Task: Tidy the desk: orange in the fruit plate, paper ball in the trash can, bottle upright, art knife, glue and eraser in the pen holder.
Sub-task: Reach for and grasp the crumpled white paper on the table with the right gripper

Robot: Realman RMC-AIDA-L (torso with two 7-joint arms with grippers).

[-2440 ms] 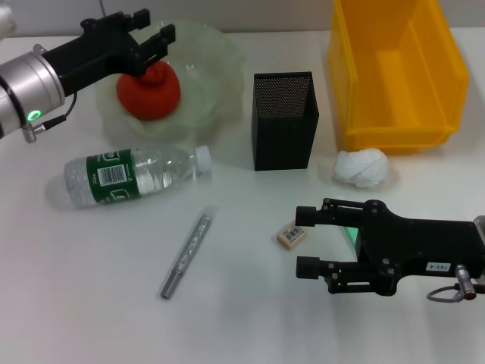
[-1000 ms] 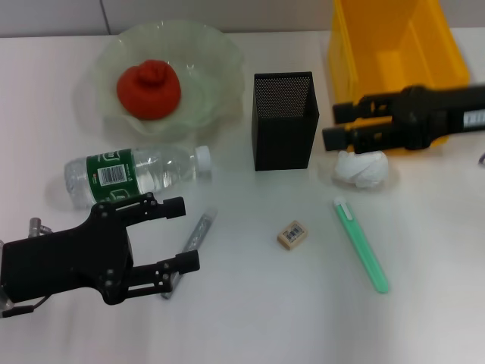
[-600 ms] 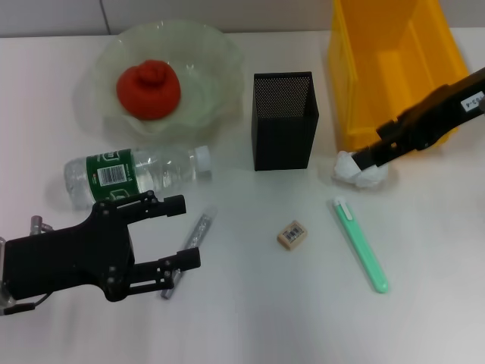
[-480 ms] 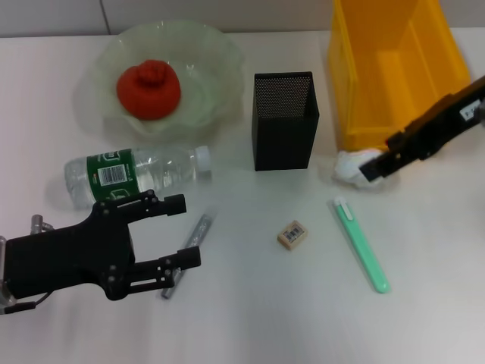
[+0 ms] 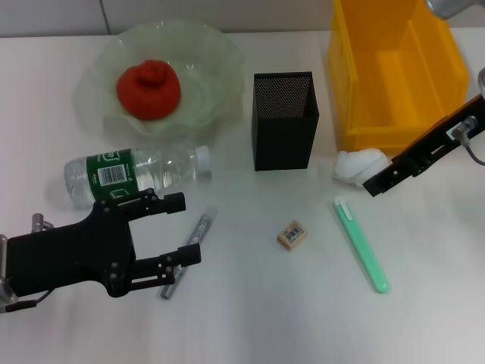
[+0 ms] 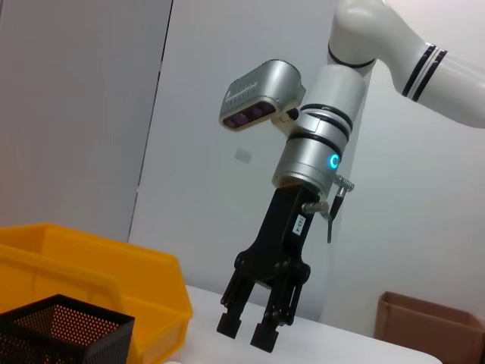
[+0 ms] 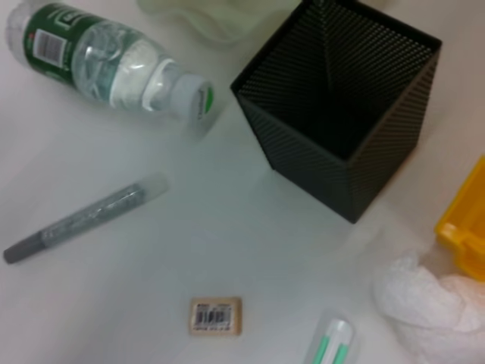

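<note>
Crumpled white paper ball (image 5: pixel 356 166) lying on bench beside glossy yellow plastic trash can (image 5: pixel 394 72). Right gripper (image 5: pixel 379 184) hovering alongside, jaws wide apart, empty. Left gripper (image 5: pixel 180 230) idling, jaws apart. Wrist view resolving eraser's (image 7: pixel 216 316) barcode.

Our left gripper (image 5: pixel 178 230) is matte black: a blocky body with small screws on its top face and two slim finger bars ending in square pads. A silver metal fitting sits at its wrist end.

Our right gripper (image 6: pixel 246 328) is likewise black, with two fingers tipped by blocky pads and a small white label on its neck. Above it we see a silver cylindrical wrist with a glowing blue ring light, a grey camera module bolted alongside, a thin cable loop, and a white arm shell with black stripes.
</note>
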